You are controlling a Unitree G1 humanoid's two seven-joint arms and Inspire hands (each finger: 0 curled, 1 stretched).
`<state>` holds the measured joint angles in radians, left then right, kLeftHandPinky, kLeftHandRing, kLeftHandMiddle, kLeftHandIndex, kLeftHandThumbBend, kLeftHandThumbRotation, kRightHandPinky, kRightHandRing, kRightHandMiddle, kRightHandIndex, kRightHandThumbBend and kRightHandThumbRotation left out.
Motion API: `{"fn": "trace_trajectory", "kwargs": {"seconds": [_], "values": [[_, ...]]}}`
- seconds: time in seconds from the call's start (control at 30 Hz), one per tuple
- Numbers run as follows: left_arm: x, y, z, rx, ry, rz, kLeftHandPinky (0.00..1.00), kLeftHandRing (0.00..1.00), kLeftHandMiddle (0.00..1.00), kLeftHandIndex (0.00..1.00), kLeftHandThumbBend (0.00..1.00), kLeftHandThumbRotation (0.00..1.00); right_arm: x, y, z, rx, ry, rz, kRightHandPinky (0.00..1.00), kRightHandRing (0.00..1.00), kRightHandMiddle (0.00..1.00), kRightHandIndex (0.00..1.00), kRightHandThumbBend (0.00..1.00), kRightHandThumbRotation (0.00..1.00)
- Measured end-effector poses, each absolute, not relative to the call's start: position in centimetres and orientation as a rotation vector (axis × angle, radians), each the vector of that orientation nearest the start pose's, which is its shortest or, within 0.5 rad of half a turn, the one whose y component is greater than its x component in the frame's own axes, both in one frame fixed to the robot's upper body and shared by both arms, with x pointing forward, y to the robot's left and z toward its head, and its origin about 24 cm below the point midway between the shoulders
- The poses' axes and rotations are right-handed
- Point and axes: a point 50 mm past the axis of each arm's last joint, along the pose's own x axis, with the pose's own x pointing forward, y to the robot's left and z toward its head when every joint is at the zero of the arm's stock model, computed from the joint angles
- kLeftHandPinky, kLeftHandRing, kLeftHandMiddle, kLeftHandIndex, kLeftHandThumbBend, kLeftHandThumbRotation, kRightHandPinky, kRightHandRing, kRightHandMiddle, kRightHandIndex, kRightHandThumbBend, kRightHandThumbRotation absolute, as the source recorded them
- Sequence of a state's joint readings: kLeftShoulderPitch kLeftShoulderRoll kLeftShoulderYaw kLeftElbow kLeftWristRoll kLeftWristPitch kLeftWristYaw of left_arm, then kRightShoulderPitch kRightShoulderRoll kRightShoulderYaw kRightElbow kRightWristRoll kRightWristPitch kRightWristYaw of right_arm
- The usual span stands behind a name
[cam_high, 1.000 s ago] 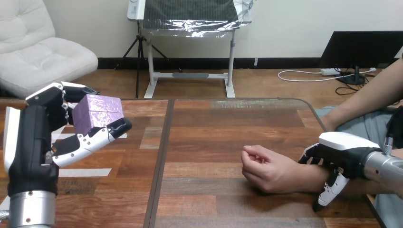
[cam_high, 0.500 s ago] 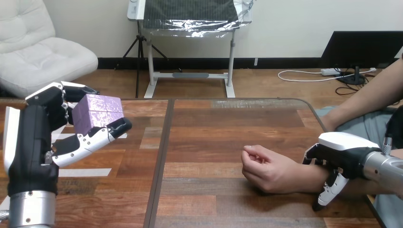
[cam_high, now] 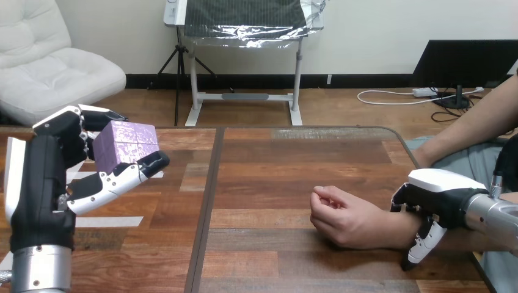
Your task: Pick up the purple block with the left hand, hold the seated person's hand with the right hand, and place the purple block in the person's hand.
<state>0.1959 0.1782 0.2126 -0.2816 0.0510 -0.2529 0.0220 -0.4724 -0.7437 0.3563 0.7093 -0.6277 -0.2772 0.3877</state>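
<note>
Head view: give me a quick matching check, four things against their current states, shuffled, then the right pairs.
1 purple block
2 left hand
3 right hand
4 person's hand

A lying on the table, loosely closed
B curled round the person's wrist
C lifted clear, clamped from two sides
D raised, gripping the block

Pairs: 1-C, 2-D, 3-B, 4-A

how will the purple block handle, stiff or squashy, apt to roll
Probably stiff: the purple block shows crisp edges pinched by the left hand. Flat faces suggest it won't roll. Likely light, since a fingertip grip lifts it.
</note>
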Motion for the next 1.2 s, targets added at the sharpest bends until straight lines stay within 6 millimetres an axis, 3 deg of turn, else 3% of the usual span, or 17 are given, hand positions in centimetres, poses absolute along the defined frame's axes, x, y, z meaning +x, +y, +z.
{"fn": "trace_trajectory", "kwargs": {"seconds": [0.23,0.67,1.2], "values": [[20.34,22.66,9.98,0.3,-0.352,0.207,0.24,0.3,0.37,0.4,0.45,0.0,31.04,-27.17,4.2,-1.407,0.385,0.609,0.36,0.46,0.53,0.51,0.88,0.03],[20.39,22.45,9.72,0.281,-0.336,0.211,0.24,0.3,0.37,0.4,0.46,0.0,31.03,-27.29,4.25,-1.385,0.365,0.598,0.3,0.4,0.48,0.48,0.85,0.01],[20.67,22.16,9.68,0.271,-0.336,0.189,0.24,0.3,0.37,0.41,0.49,0.0,30.87,-27.4,4.32,-1.368,0.286,0.579,0.27,0.34,0.42,0.46,0.74,0.11]]}}
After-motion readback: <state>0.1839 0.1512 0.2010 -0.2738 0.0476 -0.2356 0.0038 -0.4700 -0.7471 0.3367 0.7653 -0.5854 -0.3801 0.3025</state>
